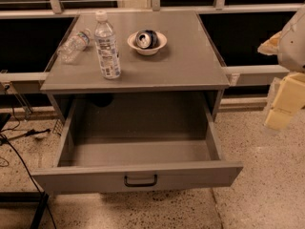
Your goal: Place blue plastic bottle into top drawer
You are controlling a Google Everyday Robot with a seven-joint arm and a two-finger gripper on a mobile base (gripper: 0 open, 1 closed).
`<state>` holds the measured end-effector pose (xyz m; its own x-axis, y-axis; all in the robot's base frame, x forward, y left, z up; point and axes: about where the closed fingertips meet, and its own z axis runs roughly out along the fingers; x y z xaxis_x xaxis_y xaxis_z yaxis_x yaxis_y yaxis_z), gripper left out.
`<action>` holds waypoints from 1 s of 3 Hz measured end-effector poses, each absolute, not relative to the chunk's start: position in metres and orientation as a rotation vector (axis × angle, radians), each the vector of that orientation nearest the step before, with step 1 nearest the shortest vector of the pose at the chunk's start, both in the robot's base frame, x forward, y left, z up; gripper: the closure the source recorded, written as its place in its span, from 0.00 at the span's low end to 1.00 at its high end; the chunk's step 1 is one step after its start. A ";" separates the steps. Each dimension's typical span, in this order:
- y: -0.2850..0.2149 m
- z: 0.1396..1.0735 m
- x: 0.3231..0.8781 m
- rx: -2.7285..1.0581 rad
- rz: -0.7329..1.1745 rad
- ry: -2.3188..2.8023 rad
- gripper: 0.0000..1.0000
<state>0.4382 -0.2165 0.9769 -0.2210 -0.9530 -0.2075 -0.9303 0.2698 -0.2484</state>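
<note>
The blue plastic bottle (106, 46) stands upright on the left of the grey cabinet top (181, 66), with a white cap and a blue-and-white label. The top drawer (138, 175) is pulled wide open below it; its inside is bare and a small black handle (140, 180) sits on its front panel. My gripper (281, 104) hangs at the far right edge of the view, off the cabinet's right side, well away from the bottle and holding nothing.
A smaller clear bottle (74, 45) lies on its side at the top's back left. A white bowl (147, 42) holding a crushed can (145, 38) sits behind the blue bottle to its right. Black cables (19, 137) trail on the floor at left.
</note>
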 end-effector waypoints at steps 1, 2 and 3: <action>-0.216 0.977 0.438 -1.723 -0.101 2.230 0.00; -0.204 0.977 0.457 -1.691 -0.100 2.189 0.00; -0.193 0.977 0.474 -1.653 -0.097 2.148 0.00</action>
